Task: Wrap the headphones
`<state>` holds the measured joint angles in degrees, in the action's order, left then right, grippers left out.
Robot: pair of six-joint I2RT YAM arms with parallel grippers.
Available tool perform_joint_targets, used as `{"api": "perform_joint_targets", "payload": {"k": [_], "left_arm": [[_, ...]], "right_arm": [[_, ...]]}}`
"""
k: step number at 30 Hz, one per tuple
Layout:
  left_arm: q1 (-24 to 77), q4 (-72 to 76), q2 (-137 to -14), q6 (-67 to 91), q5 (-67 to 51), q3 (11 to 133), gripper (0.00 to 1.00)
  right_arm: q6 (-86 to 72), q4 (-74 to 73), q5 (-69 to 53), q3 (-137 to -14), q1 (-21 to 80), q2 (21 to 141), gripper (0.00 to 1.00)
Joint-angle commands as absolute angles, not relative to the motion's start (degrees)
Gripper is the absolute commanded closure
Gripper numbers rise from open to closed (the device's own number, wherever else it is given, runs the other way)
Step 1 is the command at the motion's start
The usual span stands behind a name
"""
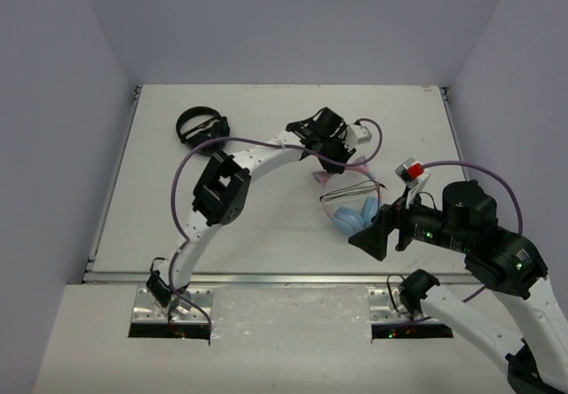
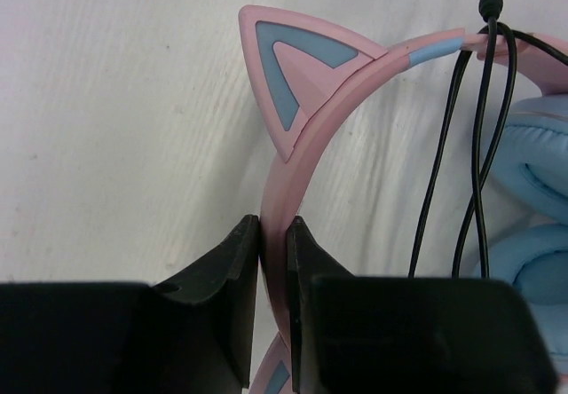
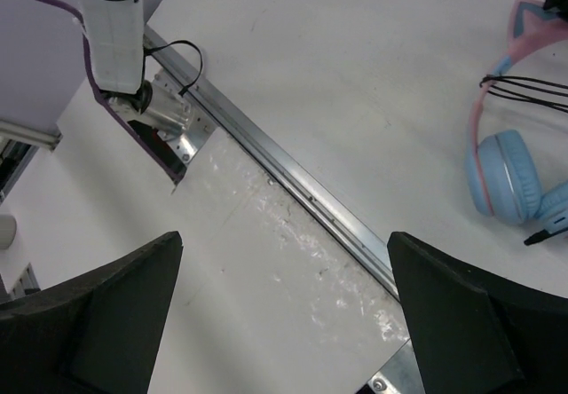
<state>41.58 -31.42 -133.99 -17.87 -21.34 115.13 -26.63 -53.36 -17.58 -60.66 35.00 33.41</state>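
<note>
The headphones (image 1: 353, 209) lie on the table right of centre, with a pink cat-ear headband (image 2: 297, 74), light blue ear cups (image 2: 532, 154) and a thin black cable (image 2: 479, 137) looped over the band. My left gripper (image 1: 330, 165) is shut on the pink headband; in the left wrist view (image 2: 275, 234) both pads press on the band just below a cat ear. My right gripper (image 1: 373, 234) is open and empty, held above the table's near edge, short of the ear cups. The right wrist view (image 3: 284, 270) shows the headphones (image 3: 501, 177) at its far right.
All-black headphones (image 1: 200, 126) lie at the back left of the table. A metal rail (image 3: 293, 181) runs along the table's near edge. The left arm's base (image 3: 151, 110) is bolted beside it. White walls close in the table on three sides.
</note>
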Motion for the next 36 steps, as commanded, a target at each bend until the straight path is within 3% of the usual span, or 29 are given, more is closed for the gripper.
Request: {"api": "perform_joint_targets", "payload": {"k": [1,5,17,19,20,23,26,29,30,36], "left_arm": [[42.6,-32.9,-140.3,-20.1,-27.2,126.9,0.99],[44.2,-31.2,-145.9,-21.1,-27.2,133.3,1.00],[52.0,-18.6,-149.9,-24.3,-22.0,135.5,0.98],[52.4,-17.8,-151.3,-23.5,-21.4,137.5,0.83],[52.4,-17.3,-151.6,-23.0,-20.7,138.3,0.54],[52.4,-14.9,-151.2,-22.2,-17.6,137.2,0.35],[52.4,-13.1,-149.8,-21.4,-13.9,136.2,0.21],[52.4,-9.4,-146.4,-19.5,-7.9,133.0,0.14],[52.4,-8.3,-145.1,-18.8,-6.1,131.9,0.00],[49.9,-4.7,-132.5,-6.1,13.6,125.3,0.00]], "right_arm": [[-29.0,-52.5,-19.8,-59.6,34.9,32.3,0.01],[-30.5,-52.9,-19.1,-58.1,34.9,31.1,0.01],[-34.5,-53.1,-17.1,-54.5,34.9,23.8,0.01],[-35.1,-53.1,-16.6,-53.4,34.9,22.8,0.01],[-35.1,-53.1,-16.6,-52.7,34.9,22.4,0.01],[-35.0,-53.1,-16.5,-51.1,34.9,22.2,0.01],[-34.9,-52.4,-16.2,-49.4,34.9,22.0,0.01],[-34.9,-51.2,-15.7,-48.9,34.9,22.0,0.01],[-34.9,-50.9,-15.8,-48.9,34.9,22.5,0.01],[-31.8,-49.3,-9.8,-50.7,34.9,25.8,0.01]]}}
